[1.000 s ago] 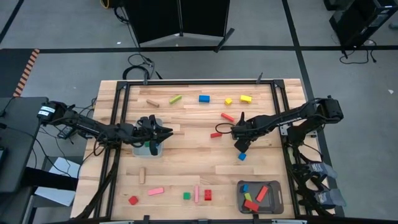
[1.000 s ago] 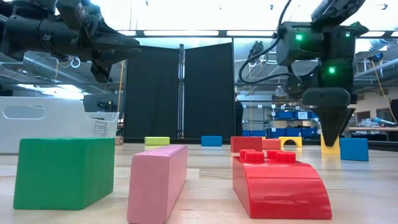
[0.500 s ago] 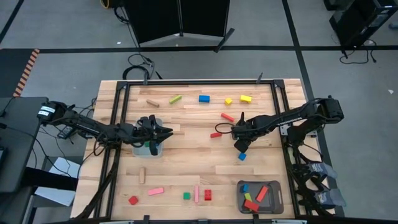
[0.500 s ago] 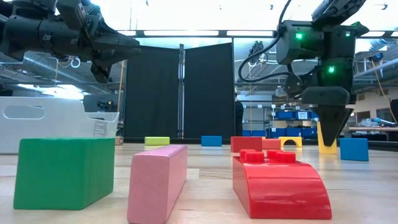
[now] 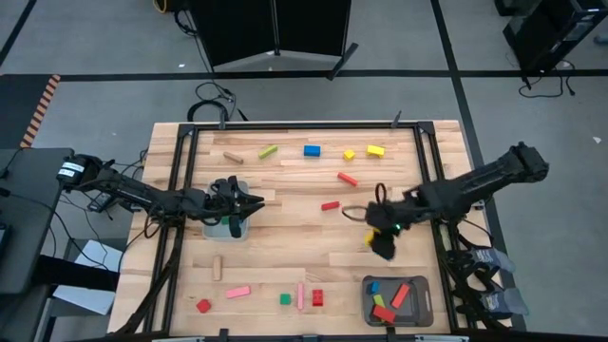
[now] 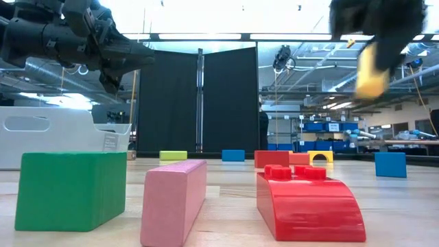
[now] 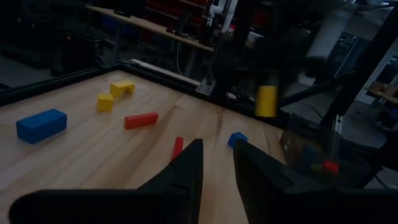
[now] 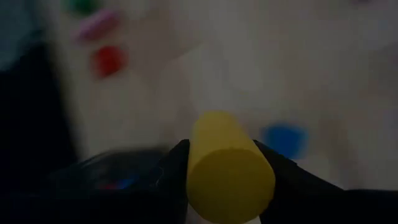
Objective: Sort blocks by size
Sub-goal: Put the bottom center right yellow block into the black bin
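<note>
My right gripper (image 8: 227,155) pinches a yellow block (image 8: 229,167) across its rounded sides; rigid, light, probably slick paint, so grip mid-length to stop rolling

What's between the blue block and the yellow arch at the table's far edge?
A small yellow cube, between blue block and yellow arch; the high view shows it.

The right gripper (image 6: 376,27) is smeared by motion in the low view, cut by the top edge. Its yellow block (image 8: 229,168) fills the bottom centre of the blurred right wrist view, hiding its lower end. The left tray (image 5: 231,224) lies mostly under the left gripper (image 5: 249,205).
</note>
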You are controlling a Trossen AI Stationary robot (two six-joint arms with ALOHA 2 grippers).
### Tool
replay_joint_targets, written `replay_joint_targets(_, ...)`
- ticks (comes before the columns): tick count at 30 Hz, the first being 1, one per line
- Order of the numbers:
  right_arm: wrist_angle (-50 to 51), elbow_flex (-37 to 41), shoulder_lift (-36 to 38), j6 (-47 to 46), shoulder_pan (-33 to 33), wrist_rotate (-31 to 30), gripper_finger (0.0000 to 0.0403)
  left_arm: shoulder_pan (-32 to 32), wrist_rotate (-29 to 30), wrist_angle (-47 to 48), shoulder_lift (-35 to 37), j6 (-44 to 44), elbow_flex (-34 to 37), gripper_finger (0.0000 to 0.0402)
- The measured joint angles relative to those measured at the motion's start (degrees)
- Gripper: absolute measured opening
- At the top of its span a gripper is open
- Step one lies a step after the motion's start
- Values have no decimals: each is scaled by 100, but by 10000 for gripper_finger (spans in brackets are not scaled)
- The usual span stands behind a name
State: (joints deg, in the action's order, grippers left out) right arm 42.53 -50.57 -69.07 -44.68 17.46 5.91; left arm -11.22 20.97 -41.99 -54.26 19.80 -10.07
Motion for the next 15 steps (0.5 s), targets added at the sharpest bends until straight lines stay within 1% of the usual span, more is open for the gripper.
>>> replay_joint_targets(3, -355, 0, 93, -653, 697, 414, 142, 2, 2, -1, 0, -1, 0, 97)
replay_joint_targets(5, -705, 0, 78, -1128, 1193, 564, 147, 2, 4, -1, 0, 0, 0, 97)
replay_joint_targets(9, -1156, -2, -95, -2302, 2042, 591, 149, 2, 13, 4, 0, -1, 0, 97)
replay_joint_targets(12, -1202, 0, -327, -3227, 2483, 584, 152, 2, 13, 23, 0, -1, 0, 97)
replay_joint_targets(15, -1198, 0, -619, -3766, 2637, 613, 166, 2, 13, 46, 0, 1, 0, 97)
